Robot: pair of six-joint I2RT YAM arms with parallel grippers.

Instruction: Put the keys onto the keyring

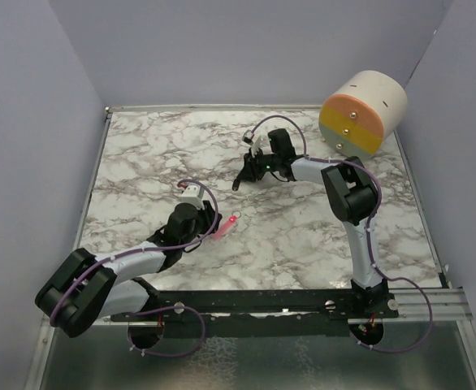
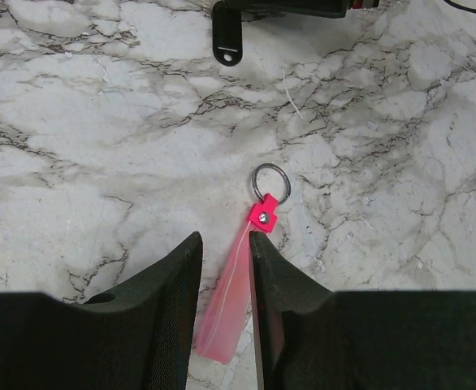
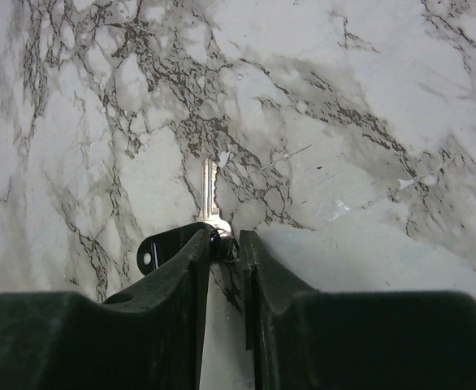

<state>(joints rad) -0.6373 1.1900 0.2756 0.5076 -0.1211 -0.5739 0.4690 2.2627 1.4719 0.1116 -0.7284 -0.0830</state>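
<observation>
Top external alone shows the cream cylinder (image 1: pixel 364 110) at the marble desk's (image 1: pixel 303 236) far corner. Left wrist: left fingers (image 2: pixel 173 309) are part open over the pink keyring (image 2: pixel 258 215), ring forward. Right wrist: right fingers (image 3: pixel 181 292) are closing on the key (image 3: pixel 209 191) at its head.

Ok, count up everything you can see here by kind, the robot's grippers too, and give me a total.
Key: 1
Keyring: 1
Drum, cream with an orange and yellow face: 1
Grippers: 2, left gripper and right gripper
Total: 5
</observation>
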